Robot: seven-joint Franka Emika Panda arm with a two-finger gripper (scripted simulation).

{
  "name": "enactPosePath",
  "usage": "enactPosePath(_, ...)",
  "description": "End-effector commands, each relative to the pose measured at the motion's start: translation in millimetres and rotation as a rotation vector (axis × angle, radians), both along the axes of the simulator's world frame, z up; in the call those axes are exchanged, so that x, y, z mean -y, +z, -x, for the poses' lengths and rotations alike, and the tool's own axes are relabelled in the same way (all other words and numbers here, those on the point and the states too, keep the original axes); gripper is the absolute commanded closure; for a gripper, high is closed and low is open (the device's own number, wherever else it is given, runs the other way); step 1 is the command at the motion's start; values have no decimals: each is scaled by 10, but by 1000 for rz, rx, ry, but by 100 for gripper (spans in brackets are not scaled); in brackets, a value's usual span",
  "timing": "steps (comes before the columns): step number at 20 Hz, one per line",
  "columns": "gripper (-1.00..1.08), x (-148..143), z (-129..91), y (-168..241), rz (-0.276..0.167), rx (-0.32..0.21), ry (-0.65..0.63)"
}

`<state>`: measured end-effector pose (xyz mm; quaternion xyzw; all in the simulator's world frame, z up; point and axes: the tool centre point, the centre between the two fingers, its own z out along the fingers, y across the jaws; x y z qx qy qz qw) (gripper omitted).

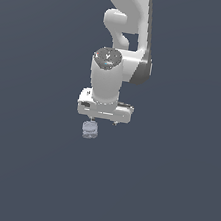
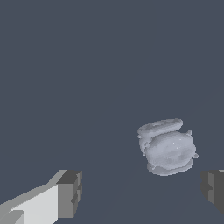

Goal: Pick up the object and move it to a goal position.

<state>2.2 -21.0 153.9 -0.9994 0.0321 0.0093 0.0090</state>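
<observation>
The object (image 1: pixel 89 129) is a small pale bluish-grey ridged cylinder on the dark floor, just below the left end of the white gripper (image 1: pixel 102 120) in the exterior view. In the wrist view the object (image 2: pixel 167 148) lies between the two fingers but off centre, close to one grey fingertip (image 2: pixel 213 187) and far from the other fingertip (image 2: pixel 70 192). The gripper (image 2: pixel 142 190) is open and empty, hovering above the object without touching it.
The white arm (image 1: pixel 125 34) rises above the gripper toward the top of the exterior view. Around the object there is only flat dark grey-blue floor (image 1: pixel 33 161).
</observation>
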Motion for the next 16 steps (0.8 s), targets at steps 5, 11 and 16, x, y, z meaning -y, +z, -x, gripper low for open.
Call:
enactPosePath(5, -92, -42, -35, 74, -10, 14, -2)
enactPosePath(11, -92, -144, -107, 247, -31, 43, -12)
enactPosePath(16, -92, -107, -97, 202, -28, 40, -1)
